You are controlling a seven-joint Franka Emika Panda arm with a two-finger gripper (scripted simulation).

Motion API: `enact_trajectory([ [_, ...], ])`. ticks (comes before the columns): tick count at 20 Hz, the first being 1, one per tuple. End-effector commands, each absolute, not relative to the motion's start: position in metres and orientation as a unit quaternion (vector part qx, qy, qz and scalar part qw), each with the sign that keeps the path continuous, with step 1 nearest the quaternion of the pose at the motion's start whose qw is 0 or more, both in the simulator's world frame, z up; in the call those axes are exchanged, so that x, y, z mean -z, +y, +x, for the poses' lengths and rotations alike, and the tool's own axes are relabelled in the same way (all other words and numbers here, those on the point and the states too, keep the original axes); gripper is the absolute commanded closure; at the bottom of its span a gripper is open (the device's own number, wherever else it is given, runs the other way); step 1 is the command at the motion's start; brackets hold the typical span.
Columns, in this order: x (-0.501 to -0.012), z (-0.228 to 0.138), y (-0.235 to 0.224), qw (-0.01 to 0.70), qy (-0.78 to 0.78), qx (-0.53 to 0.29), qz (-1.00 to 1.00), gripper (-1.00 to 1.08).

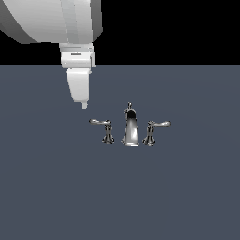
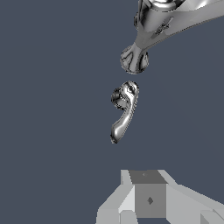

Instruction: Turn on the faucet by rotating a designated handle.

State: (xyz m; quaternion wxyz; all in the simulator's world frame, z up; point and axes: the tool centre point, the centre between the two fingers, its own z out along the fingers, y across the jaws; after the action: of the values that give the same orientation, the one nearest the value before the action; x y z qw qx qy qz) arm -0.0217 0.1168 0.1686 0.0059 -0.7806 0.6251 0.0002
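The handle (image 1: 104, 129) stands at the faucet's (image 1: 131, 127) end toward the exterior view's left, lever pointing away from the spout. The gripper (image 1: 84, 104) hangs above, apart, touching nothing — its spread unreadable. The wrist view alone shows the lever's (image 2: 123, 111) curved top — from overhead.

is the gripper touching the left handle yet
No. The gripper hangs above and apart from the handle; dark floor shows between them in the exterior view.

Bulky white rounded arm casing, boxy white hand (image 1: 84, 104) tapering to pale fingertips.
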Motion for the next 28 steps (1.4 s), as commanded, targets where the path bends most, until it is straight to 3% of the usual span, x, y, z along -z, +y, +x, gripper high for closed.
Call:
enact_trajectory([
  [1, -0.155, -0.010, 0.113, 0.004, 0.646, 0.000, -0.763, 1.08],
  [14, -0.102, 0.034, 0.090, 0.000, 0.729, 0.001, -0.685, 1.08],
  [28, -0.095, 0.041, 0.086, 0.000, 0.741, 0.000, -0.672, 1.08],
])
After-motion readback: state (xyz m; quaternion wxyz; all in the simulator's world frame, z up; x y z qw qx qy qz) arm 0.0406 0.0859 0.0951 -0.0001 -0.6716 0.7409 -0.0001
